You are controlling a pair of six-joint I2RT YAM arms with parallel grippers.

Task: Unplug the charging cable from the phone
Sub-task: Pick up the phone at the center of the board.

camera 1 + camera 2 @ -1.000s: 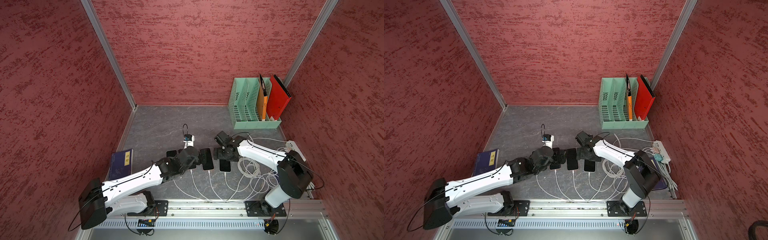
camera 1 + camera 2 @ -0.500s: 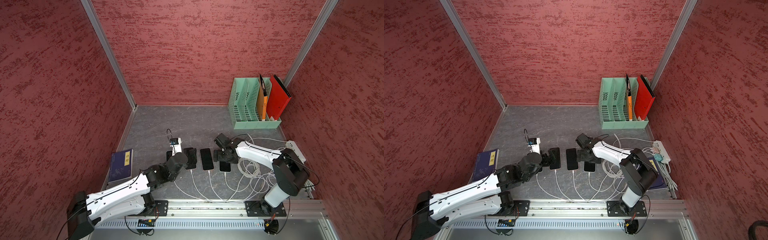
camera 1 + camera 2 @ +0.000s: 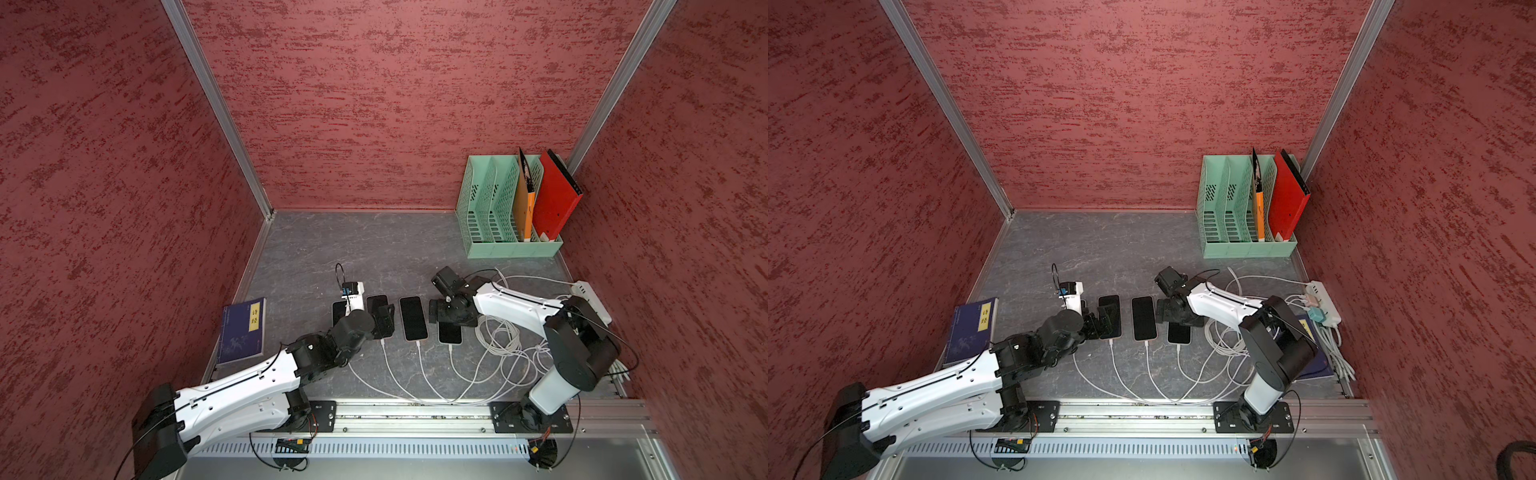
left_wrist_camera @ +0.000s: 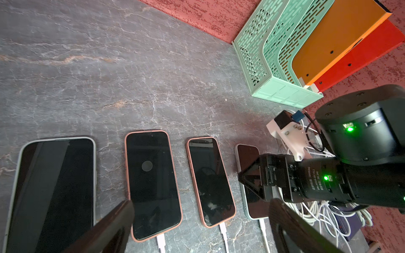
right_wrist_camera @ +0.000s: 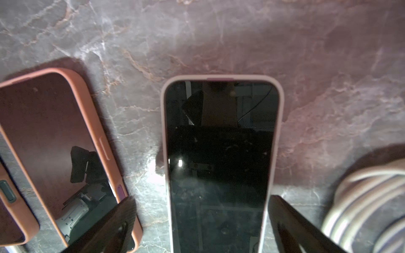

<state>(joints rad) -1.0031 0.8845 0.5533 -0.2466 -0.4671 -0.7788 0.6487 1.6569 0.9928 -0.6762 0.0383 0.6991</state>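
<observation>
On the grey marble-patterned table (image 3: 316,249) four dark-screened phones lie flat in a row, with thin white cables at their near ends. The right gripper (image 5: 201,200) is spread wide, with one finger on each side of the pale-cased smartphone (image 5: 219,142) at the right arm's end of the row; as far as I can see it does not touch it. The left gripper (image 3: 384,318), also spread and empty, hangs over the second phone from the other end. The smartphone is stiff, rather heavy and smooth, so I think it may slide and should be held by its long edges. The white charging cable (image 3: 457,368) is soft and light, and pulling on it would only bend it. It seems better to pinch the small hard white plug (image 3: 451,348) close to the phone and pull straight out.
</observation>
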